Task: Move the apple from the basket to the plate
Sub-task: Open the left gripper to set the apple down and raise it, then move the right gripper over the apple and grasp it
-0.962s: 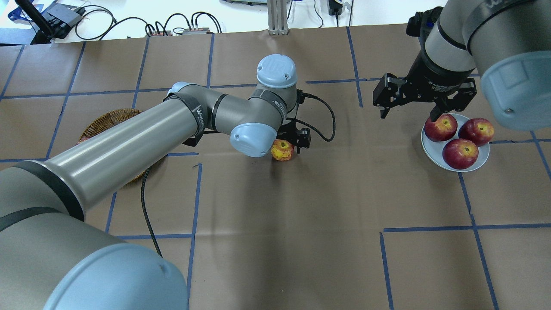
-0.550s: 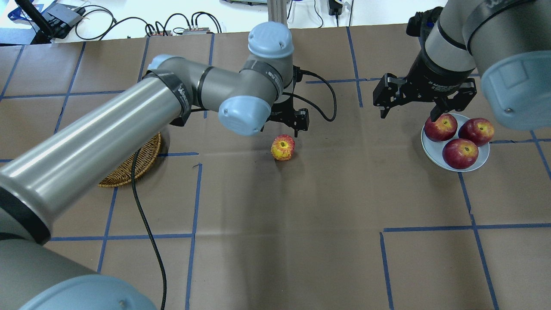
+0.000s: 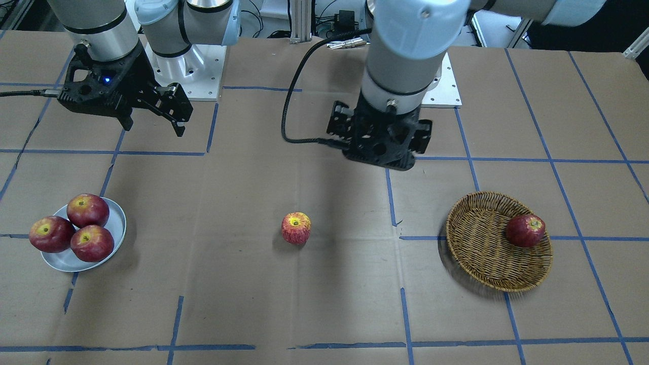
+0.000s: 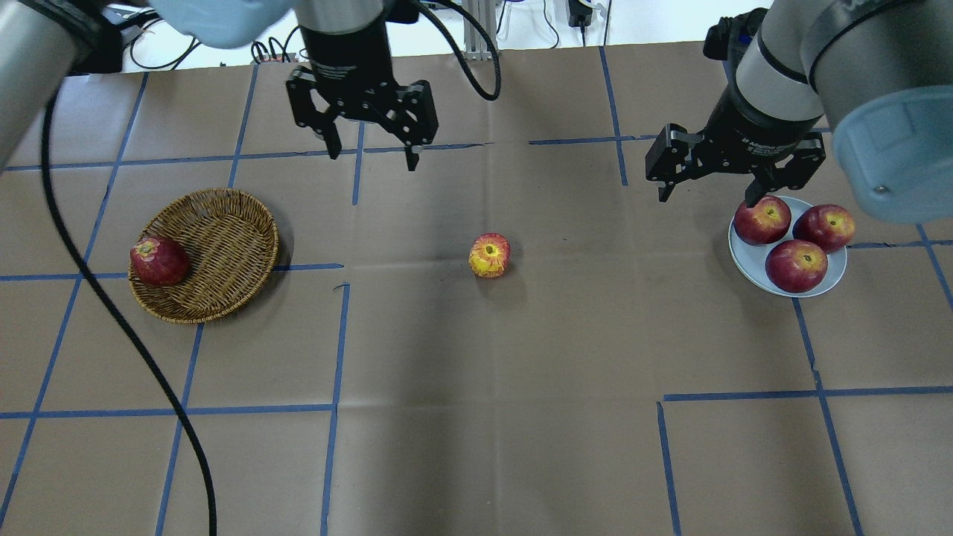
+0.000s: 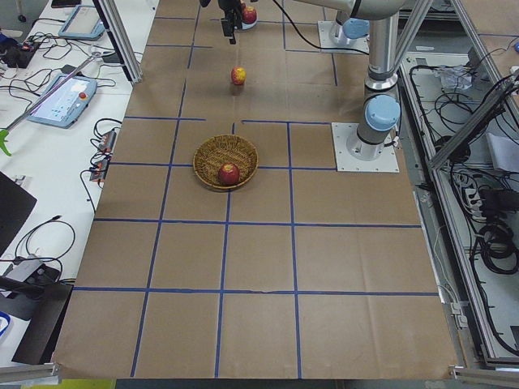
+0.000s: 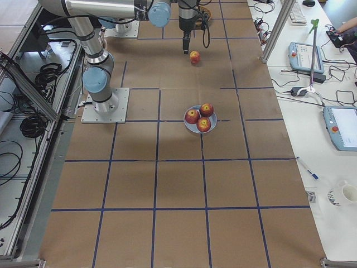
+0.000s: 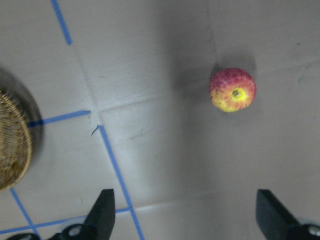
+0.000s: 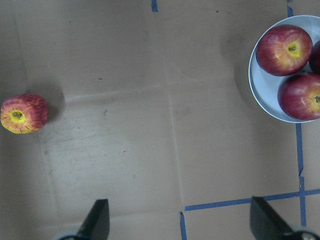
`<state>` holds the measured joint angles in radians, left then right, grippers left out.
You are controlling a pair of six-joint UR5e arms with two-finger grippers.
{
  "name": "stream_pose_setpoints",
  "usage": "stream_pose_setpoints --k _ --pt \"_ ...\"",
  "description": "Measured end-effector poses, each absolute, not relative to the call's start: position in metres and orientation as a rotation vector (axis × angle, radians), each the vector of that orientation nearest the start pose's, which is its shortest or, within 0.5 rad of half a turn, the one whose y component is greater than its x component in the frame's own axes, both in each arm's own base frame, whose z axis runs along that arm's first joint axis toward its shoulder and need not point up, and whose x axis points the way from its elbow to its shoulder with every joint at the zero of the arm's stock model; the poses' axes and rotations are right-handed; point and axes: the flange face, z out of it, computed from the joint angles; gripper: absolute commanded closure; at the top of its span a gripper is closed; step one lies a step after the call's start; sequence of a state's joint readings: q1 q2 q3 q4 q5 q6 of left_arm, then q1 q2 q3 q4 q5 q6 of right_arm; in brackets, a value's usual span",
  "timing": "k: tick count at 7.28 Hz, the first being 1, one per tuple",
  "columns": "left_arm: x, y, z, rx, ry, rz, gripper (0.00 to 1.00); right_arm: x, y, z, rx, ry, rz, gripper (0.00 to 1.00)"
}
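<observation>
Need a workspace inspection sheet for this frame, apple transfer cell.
Surface: table, brown paper, blue tape grid.
Job's things: apple upright on bare paper mid-table, outside basket and plate.
Clutter: darker apple in basket; three glossy apples on plate.
Tools: left tool open, empty, raised; right tool open, empty, by plate.
Cables: black cable trails from left arm.
Surroundings: teach pendants on side benches.

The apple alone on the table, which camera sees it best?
The right wrist camera: the apple is close and sharp, streaks and yellow hollow clear. Left wrist is blurrier; overhead and front views show it smaller; side views, tiny.
</observation>
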<state>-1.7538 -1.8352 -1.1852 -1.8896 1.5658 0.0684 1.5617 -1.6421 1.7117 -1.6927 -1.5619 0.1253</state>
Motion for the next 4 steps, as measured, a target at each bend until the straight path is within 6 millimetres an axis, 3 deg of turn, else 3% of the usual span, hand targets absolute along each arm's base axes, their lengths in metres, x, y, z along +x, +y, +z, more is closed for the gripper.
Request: stream_pose_setpoints --k 2,4 --pt "-0.193 -0.515 0.555 0.411 3.114 0.278 0.02 0.139 -0.478 0.462 0.221 3.110 -0.118 0.00" --pt "-0.167 -0.516 0.559 0.356 3.130 0.224 0.03 0.176 -0.499 0.450 0.206 3.099 -0.117 0.00"
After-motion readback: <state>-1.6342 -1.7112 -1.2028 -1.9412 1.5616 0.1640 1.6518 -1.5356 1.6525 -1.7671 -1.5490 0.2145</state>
